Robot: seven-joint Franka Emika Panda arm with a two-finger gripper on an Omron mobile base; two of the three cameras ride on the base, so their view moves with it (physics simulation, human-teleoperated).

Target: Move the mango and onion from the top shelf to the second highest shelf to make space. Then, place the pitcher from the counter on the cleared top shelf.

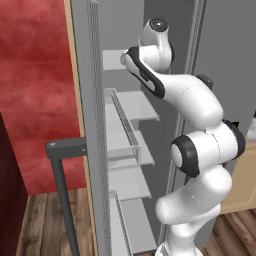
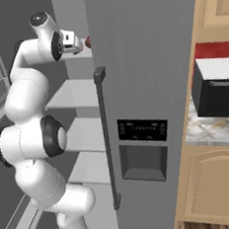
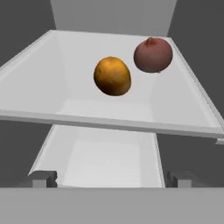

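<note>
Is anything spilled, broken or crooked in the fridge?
Nothing stands out. The mango and the onion sit whole, side by side but apart, on the top shelf, which lies level and clean. The second highest shelf below looks flat and unmarked. The gripper is open, short of both.

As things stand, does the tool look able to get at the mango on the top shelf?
Probably yes. In the hand view the mango lies in the open on the top shelf, apart from the onion behind it, with nothing between it and the open tool.
</note>
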